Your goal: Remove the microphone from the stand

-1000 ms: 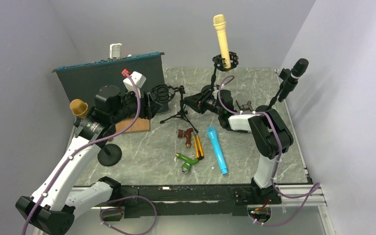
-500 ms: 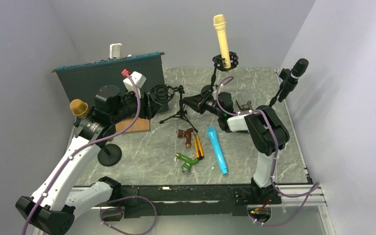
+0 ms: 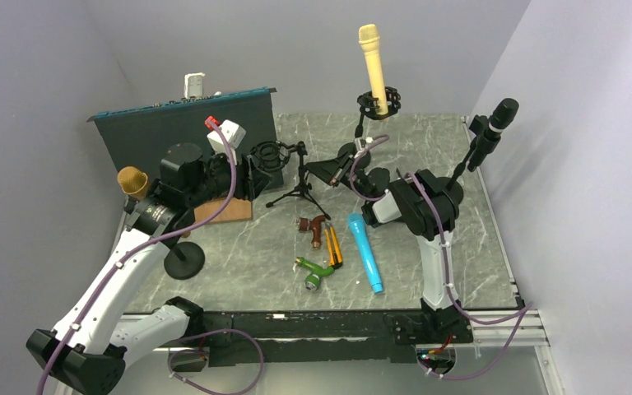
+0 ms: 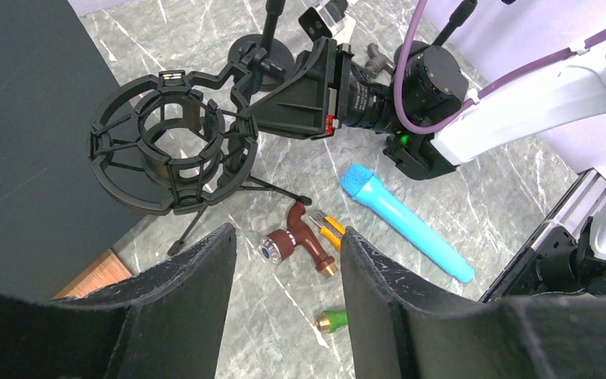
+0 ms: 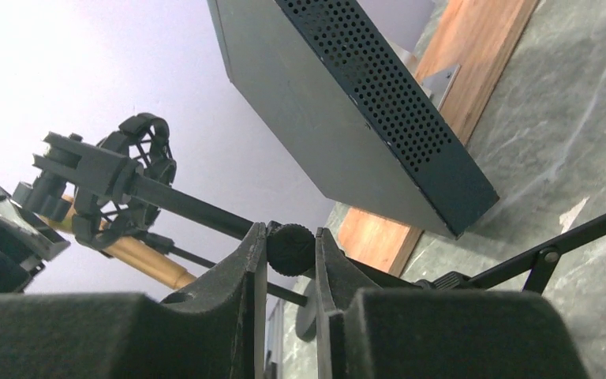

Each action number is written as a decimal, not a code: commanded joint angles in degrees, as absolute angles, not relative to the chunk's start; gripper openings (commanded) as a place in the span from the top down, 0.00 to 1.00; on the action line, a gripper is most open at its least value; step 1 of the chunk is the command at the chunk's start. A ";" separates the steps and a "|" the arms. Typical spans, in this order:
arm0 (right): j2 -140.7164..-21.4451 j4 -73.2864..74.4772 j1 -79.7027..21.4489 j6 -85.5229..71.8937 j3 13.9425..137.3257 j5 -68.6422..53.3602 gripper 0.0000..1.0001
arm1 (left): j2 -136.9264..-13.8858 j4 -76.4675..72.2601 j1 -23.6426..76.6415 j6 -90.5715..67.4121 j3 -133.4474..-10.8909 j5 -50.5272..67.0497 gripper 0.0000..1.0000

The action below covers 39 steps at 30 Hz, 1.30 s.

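A cream microphone [image 3: 372,66] stands upright in a clip on the back stand. A black microphone [image 3: 494,127] sits on the right stand and a gold-headed one [image 3: 132,180] on the left stand. The black shock mount [image 3: 271,156] on the small tripod [image 3: 300,193] is empty; it also shows in the left wrist view [image 4: 170,150]. My right gripper [image 3: 311,164] is shut on a round black knob [image 5: 290,249] of that tripod stand, shown in the right wrist view [image 5: 290,251]. My left gripper [image 4: 288,245] is open and empty, just left of the shock mount.
A blue microphone [image 3: 364,251] lies loose on the marble table, beside a brown tool [image 3: 315,226], an orange cutter [image 3: 333,247] and a green tool [image 3: 316,271]. A dark box [image 3: 185,132] stands at the back left with a wooden block [image 3: 226,211] before it.
My right arm has swung its elbow to the left and rolled its wrist, with the gripper staying at the tripod stand. The left arm has not moved.
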<state>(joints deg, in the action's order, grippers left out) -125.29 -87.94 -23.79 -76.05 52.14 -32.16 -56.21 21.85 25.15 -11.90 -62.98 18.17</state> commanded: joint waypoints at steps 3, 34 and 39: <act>-130.72 -98.19 -23.73 -60.62 54.37 -39.50 1.00 | -56.65 19.66 24.96 -12.41 -62.83 18.59 0.45; -108.14 -60.94 -21.59 -70.79 48.41 -33.86 0.33 | -55.94 19.32 25.02 -12.74 -62.73 18.90 0.45; -108.06 -52.39 -21.99 -71.27 52.98 -33.71 0.34 | -55.77 19.41 24.96 -12.77 -62.73 19.06 0.45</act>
<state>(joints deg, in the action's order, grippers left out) -109.47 -58.57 -21.80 -69.49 48.34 -34.52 -57.10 21.69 25.15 -11.92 -62.67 18.17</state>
